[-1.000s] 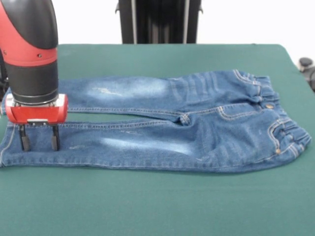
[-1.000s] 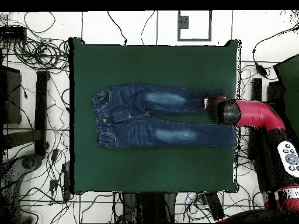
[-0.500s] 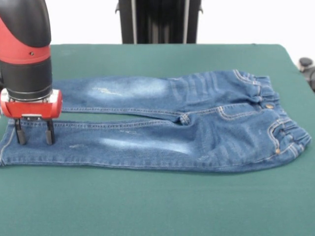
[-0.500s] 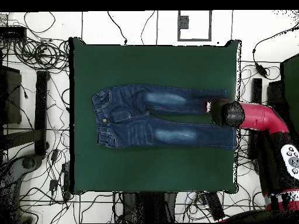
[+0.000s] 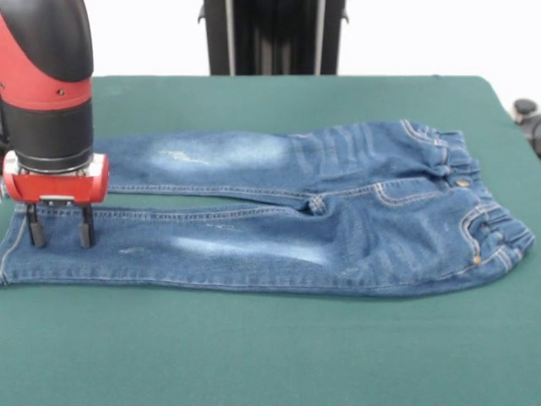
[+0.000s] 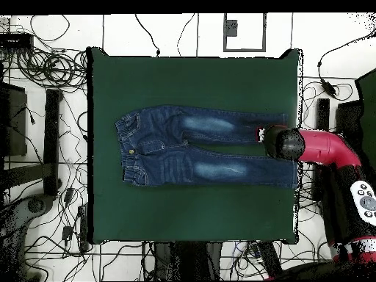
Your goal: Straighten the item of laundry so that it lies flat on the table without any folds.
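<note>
The item of laundry (image 5: 338, 211), a small pair of blue jeans with orange stitching, lies spread on the green table (image 5: 254, 347). Its waistband is at the right and both legs stretch left, side by side, with slight creases at the crotch. My gripper (image 5: 59, 235) is open, fingers pointing down over the hem end of the nearer leg, with nothing between them. I cannot tell whether the tips touch the denim. In the overhead view the jeans (image 6: 191, 147) lie across the table (image 6: 191, 81), and the red and black arm (image 6: 308, 145) covers the leg ends at the right.
A black knob (image 5: 527, 112) sits off the table's right edge in the front view. In the overhead view, tangled cables (image 6: 44, 70) lie on the floor around the table, and the arm reaches in over its right edge.
The gripper has shifted a little left over the leg end, still open. The jeans have not moved.
</note>
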{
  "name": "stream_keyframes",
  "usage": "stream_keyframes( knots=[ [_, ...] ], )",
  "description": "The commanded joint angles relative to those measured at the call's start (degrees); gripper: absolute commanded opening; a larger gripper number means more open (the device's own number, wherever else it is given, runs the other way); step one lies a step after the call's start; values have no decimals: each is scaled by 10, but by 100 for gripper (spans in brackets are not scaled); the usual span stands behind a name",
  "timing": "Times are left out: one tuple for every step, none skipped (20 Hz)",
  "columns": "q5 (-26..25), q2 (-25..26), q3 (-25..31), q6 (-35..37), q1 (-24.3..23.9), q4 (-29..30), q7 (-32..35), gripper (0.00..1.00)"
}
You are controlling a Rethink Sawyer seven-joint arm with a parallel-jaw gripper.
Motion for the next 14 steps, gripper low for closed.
stream_keyframes(
  knots=[
    [-19,17,-52,-37,52,29,80,100],
    [-23,14,-64,-39,61,28,90,100],
    [-26,9,-75,-40,70,27,96,100],
    [-26,5,-85,-39,78,24,100,100],
    [-27,-1,-95,-41,86,23,106,100],
    [-27,-6,-105,-42,94,22,112,100],
    [-29,-12,-115,-41,103,21,118,100],
    [-28,-17,-125,-41,111,20,123,100],
    [-28,-21,-138,-43,121,22,134,100],
    [-24,-24,-146,-40,131,19,141,100],
    [-22,-27,-157,-44,141,22,151,100],
    [-20,-26,-167,-49,150,22,158,100],
    [-19,-26,-176,-53,158,22,166,100],
    [-15,-27,-185,-57,165,27,171,100]
  ],
)
